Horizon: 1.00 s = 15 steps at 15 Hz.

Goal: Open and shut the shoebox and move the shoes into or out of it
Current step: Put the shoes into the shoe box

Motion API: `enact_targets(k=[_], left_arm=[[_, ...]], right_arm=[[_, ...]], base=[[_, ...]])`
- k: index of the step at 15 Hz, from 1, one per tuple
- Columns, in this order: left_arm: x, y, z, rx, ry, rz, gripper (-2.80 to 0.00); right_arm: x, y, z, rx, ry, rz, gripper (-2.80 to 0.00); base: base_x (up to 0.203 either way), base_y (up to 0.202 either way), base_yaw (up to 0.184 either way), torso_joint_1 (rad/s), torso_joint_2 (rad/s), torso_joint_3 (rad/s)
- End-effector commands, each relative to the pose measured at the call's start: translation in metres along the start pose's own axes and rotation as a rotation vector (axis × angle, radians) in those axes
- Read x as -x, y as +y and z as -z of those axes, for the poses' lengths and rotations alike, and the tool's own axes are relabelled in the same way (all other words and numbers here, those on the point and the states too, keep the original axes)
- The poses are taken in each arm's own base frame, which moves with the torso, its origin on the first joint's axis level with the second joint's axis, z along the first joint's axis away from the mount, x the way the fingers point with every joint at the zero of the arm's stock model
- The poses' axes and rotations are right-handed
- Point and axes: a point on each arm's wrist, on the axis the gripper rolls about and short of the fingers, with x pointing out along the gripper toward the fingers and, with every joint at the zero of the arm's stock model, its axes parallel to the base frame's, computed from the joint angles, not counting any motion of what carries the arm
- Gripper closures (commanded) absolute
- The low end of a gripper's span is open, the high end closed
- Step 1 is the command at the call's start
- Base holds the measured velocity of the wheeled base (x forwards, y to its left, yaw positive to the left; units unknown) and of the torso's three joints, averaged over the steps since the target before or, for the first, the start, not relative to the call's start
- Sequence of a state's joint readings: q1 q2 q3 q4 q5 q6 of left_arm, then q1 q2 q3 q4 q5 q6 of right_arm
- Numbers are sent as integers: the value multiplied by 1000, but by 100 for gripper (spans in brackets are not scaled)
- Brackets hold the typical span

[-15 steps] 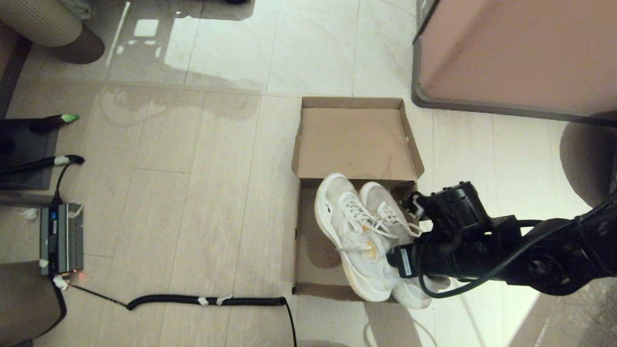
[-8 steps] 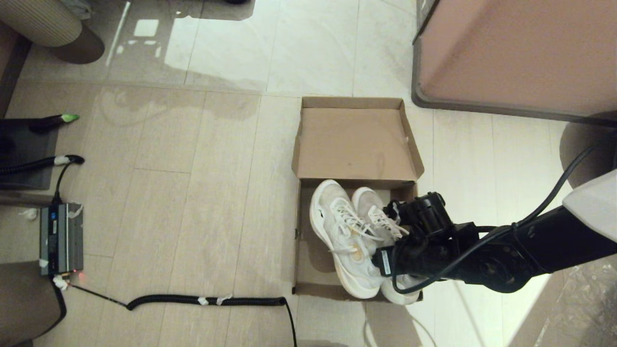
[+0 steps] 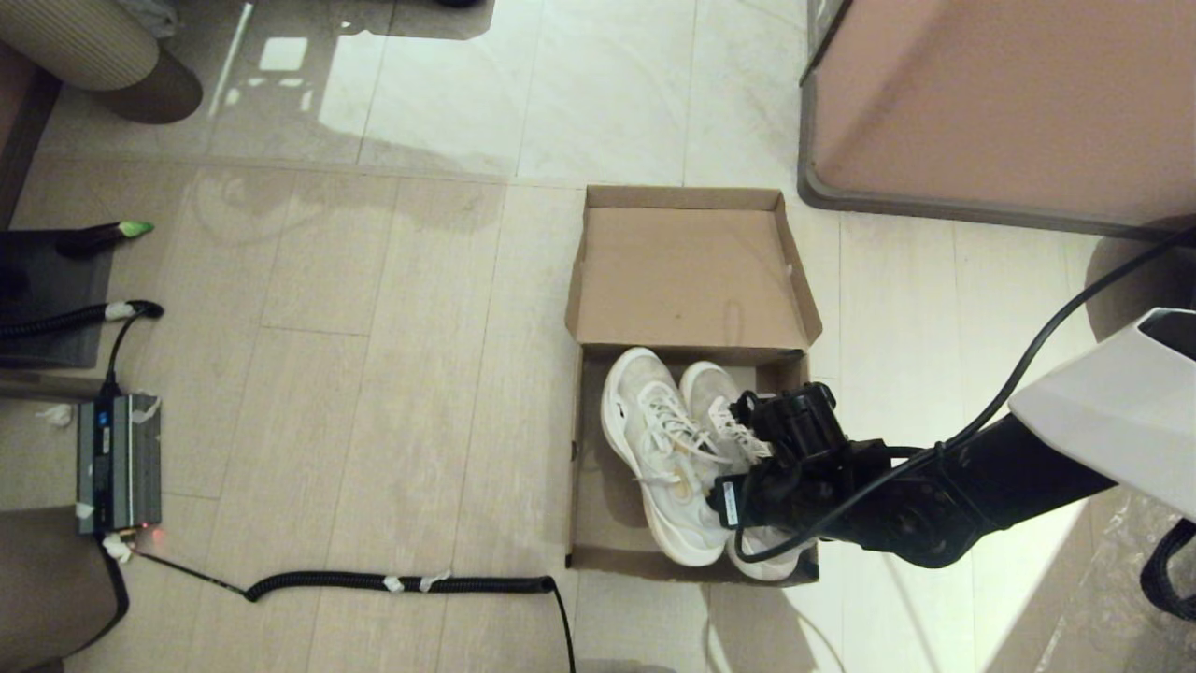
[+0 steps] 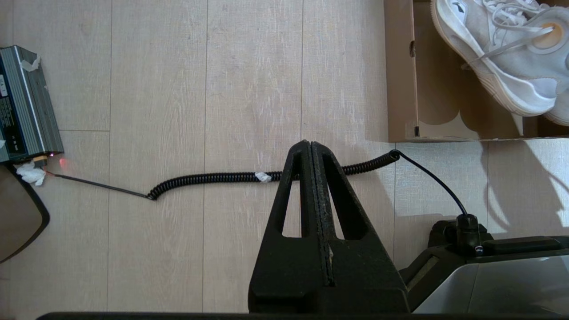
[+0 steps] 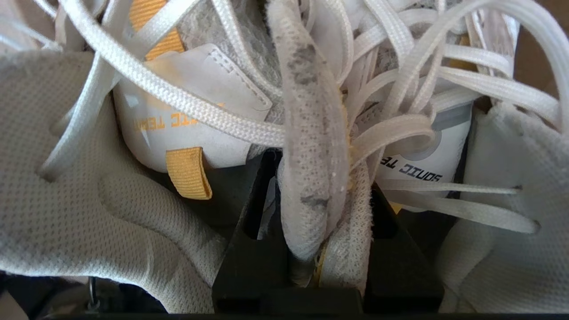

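The brown cardboard shoebox [image 3: 589, 523] lies on the floor with its hinged lid [image 3: 690, 271] folded back flat. The pair of white mesh sneakers [image 3: 659, 449] sits inside the box, toes toward the lid. My right gripper [image 3: 738, 477] is shut on the sneakers' mesh collars [image 5: 311, 178], both pinched together between the fingers among loose white laces. The left wrist view takes in the box's near corner [image 4: 402, 129] and one sneaker [image 4: 502, 66]. My left gripper [image 4: 310, 146] hangs shut and empty over the floor, outside the head view.
A coiled black cable [image 3: 402, 584] runs across the floor left of the box to a grey power unit [image 3: 119, 463]. A large pinkish-tan block with grey rim [image 3: 1000, 103] stands at the back right. Dark equipment [image 3: 47, 299] sits at the far left.
My right arm has carried the sneakers down and to the left, from hanging over the box's near right rim to resting inside the box. The left arm has stayed still.
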<state>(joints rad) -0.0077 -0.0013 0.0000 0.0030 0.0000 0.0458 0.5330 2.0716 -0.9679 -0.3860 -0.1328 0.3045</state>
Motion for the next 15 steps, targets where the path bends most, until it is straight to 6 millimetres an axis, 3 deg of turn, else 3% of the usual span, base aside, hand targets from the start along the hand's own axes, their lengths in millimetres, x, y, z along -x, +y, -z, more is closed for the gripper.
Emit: enact_targets(k=[1,13,14,15], left_arm=[[0,0,0,0,1,0,0],[0,0,0,0,1,1,0],[0,0,0,0,1,0,0],[0,0,0,0,1,0,0]], right_arm=[[-8,0,5,-9,16,12,0],[-13,0,5,-20,-13,40,0],[-13,0,4,-22,-16,43,-280],[-13,0,5,-21,-17,49,-280]], base=[[0,0,0,0,0,0],[0,0,0,0,0,0],[0,0,0,0,0,0],[0,0,0,0,0,0]])
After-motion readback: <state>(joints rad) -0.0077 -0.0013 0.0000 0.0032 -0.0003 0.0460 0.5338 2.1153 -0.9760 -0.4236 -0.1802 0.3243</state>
